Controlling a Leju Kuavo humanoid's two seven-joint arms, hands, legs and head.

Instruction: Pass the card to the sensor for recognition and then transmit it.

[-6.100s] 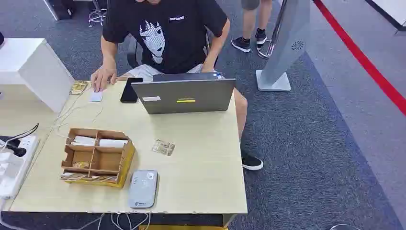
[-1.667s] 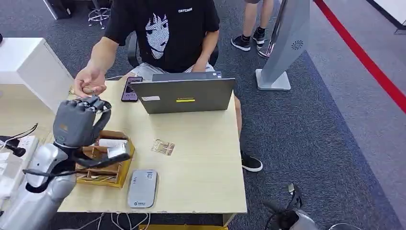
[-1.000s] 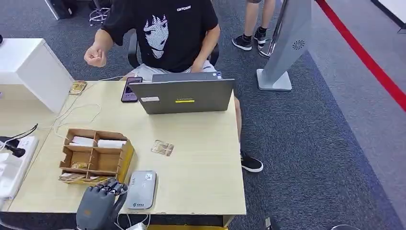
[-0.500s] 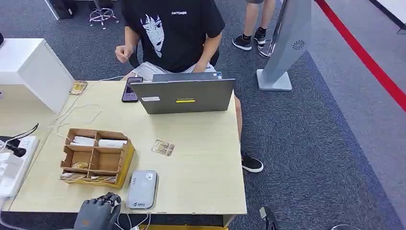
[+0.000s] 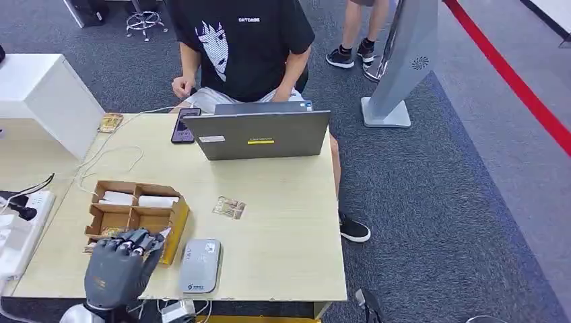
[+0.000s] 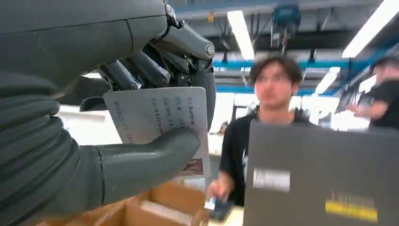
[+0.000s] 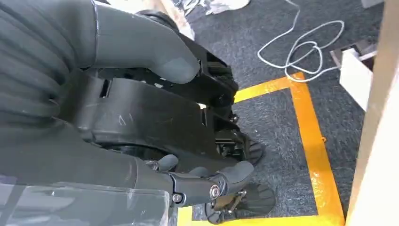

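The left robot hand (image 5: 116, 270) has risen beside the sensor (image 5: 200, 265) – thumb and fingers pinching the card (image 6: 160, 123), ready to scan – right robot hand (image 7: 141, 117) hangs empty, fingers loosely curled

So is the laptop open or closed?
Open. The laptop lid stands upright on the table, its back facing the camera, in front of the seated person.

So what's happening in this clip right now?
The left robot hand pinches a white printed card between thumb and fingers at the near edge of the light wooden table, beside the brown cardboard compartment box and the flat grey card sensor. The card is not yet over the sensor. A person in a black T-shirt sits behind the grey laptop.
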